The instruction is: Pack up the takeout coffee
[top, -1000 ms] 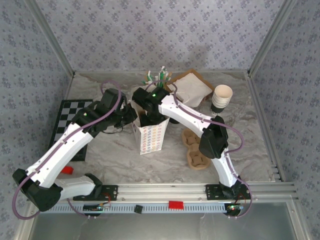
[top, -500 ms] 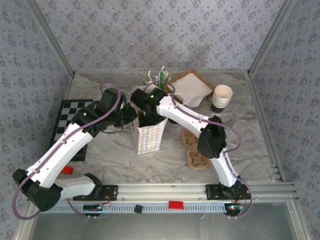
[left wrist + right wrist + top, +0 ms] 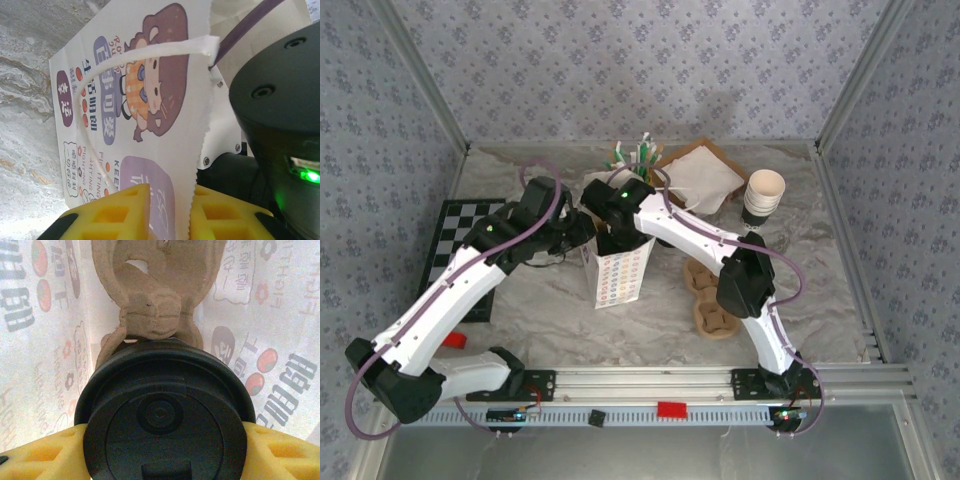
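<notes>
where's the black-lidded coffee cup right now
In the right wrist view the black-lidded cup sits in the right gripper, inside the printed paper bag, with the pulp carrier just beyond it. From above, that bag stands mid-table between both arms.

Three walls close in the space: a back wall [image 3: 640, 70], a left wall [image 3: 370, 150] and a right wall [image 3: 910, 150], all papered in pale lilac-grey with a small repeating flower print. Slanted metal posts [image 3: 420, 75] stand at the back corners. The table [image 3: 820, 250] is covered by a crinkled whitish sheet with grey marbling. A ribbed metal rail [image 3: 660, 380] runs along its near edge. The light is soft and even, with faint shadows.
</notes>
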Tool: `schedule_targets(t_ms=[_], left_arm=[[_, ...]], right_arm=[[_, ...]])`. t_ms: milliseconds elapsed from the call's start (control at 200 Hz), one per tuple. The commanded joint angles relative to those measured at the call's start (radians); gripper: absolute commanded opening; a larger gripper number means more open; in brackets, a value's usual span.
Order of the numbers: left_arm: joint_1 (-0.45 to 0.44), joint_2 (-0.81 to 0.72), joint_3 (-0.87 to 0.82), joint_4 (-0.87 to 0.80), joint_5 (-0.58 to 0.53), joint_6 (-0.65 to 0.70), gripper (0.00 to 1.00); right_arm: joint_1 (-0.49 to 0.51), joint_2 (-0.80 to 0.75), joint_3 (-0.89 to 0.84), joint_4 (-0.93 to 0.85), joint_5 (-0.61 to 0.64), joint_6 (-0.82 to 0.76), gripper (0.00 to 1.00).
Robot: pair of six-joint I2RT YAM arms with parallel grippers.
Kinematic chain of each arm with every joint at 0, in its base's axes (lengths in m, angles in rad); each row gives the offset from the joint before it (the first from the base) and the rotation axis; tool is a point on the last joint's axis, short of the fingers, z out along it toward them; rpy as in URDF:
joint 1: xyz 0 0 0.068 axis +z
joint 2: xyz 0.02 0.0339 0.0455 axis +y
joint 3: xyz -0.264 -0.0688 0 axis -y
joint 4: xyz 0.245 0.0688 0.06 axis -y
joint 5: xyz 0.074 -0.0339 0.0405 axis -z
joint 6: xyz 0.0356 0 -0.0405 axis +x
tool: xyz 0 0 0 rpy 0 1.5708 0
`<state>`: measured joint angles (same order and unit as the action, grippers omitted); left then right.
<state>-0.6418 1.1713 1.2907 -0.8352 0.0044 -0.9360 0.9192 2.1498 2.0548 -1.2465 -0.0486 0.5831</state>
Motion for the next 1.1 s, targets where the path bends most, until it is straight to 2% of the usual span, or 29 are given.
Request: schedule_targets(t_ms=[0, 180, 245, 400, 610, 1094], left_arm=[[0.010, -0.025, 0.008, -0.011, 0.032, 0.000, 0.26], [0.018, -0.023, 0.014, -0.013, 0.037, 0.007, 0.25], [0.023, -0.022, 0.007, -0.018, 0.036, 0.007, 0.18], [0.032, -0.025, -0.010, -0.013, 0.042, 0.005, 0.08], [0.042, -0.027, -0.022, -0.015, 0.043, 0.006, 0.02], [0.045, -0.024, -0.023, -0.015, 0.046, 0.005, 0.00]], right_arm=[[0.030, 0.166, -0.043, 0.048, -0.024, 0.004, 0.62], [0.031, 0.170, 0.053, -0.038, 0.015, 0.001, 0.67], [0.030, 0.166, 0.077, -0.057, 0.022, 0.000, 0.69], [0.032, 0.164, 0.140, -0.105, 0.042, 0.001, 0.75], [0.031, 0.164, 0.214, -0.161, 0.059, 0.002, 0.82], [0.030, 0.144, 0.245, -0.194, 0.082, 0.007, 0.94]])
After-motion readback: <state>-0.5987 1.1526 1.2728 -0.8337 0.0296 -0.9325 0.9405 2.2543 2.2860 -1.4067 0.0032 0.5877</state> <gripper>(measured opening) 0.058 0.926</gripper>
